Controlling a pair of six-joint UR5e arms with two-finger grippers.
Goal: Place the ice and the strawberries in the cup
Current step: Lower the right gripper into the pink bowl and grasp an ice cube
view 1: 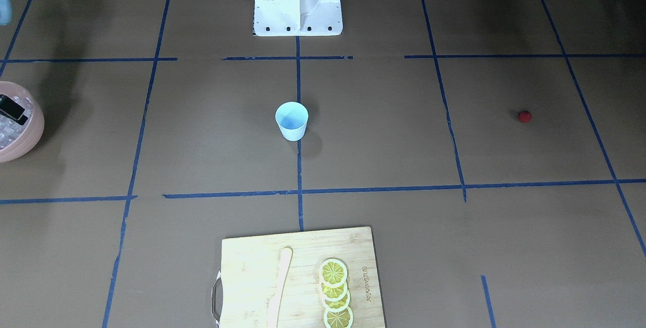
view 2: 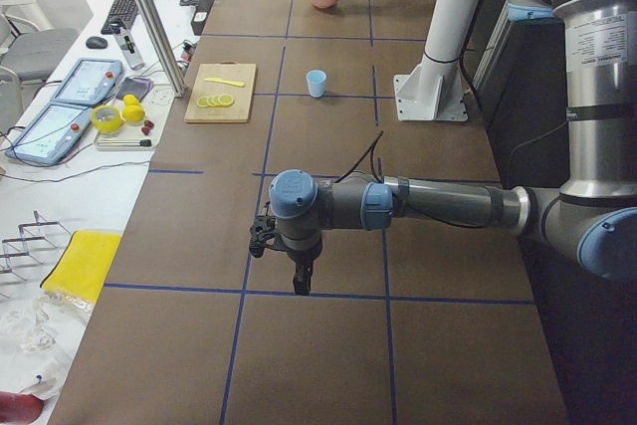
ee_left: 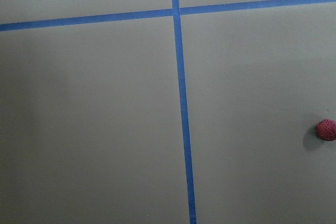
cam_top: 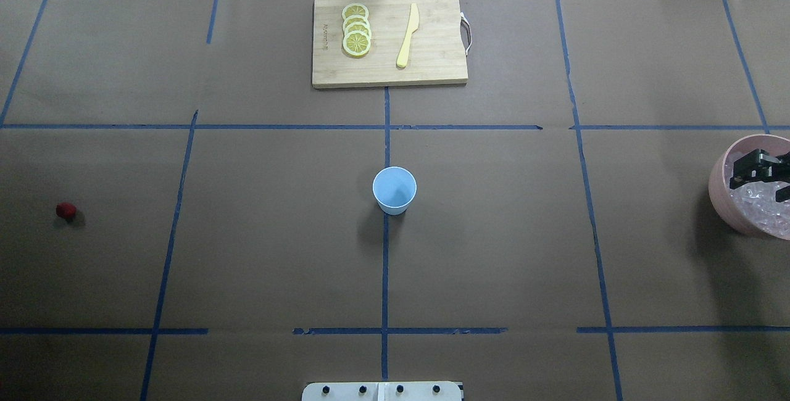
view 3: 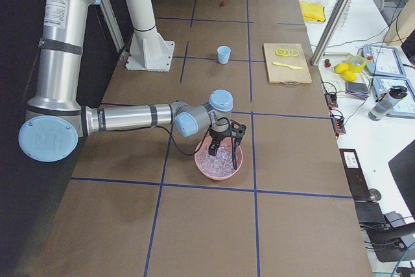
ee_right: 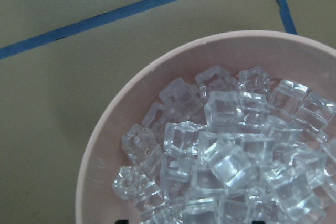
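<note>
Ice cubes (ee_right: 226,150) heaped loose in pink bowl (ee_right: 105,145), directly under right claw (cam_top: 756,177), whose fingers stand spread with nothing between them, tips down near the pile. Judged: cubes hard, light and glassy-slick, likely to squirt out or shift their neighbours. Best to take one off the top, across two flat opposite faces, not the corners. Cup (cam_top: 394,190) upright and empty, well away from this claw at mid-desk; light plastic, easily knocked over, so release from above the rim. Strawberry (ee_left: 326,129) lies alone on the desk (cam_top: 494,234), near left claw (view 2: 301,284) and off to one side of it; small and round, may roll, so pinch across its widest part. Left claw's state: cannot tell. Writing: burnt-in mark near one edge of cutting board (view 1: 252,267), too small to read.
</note>
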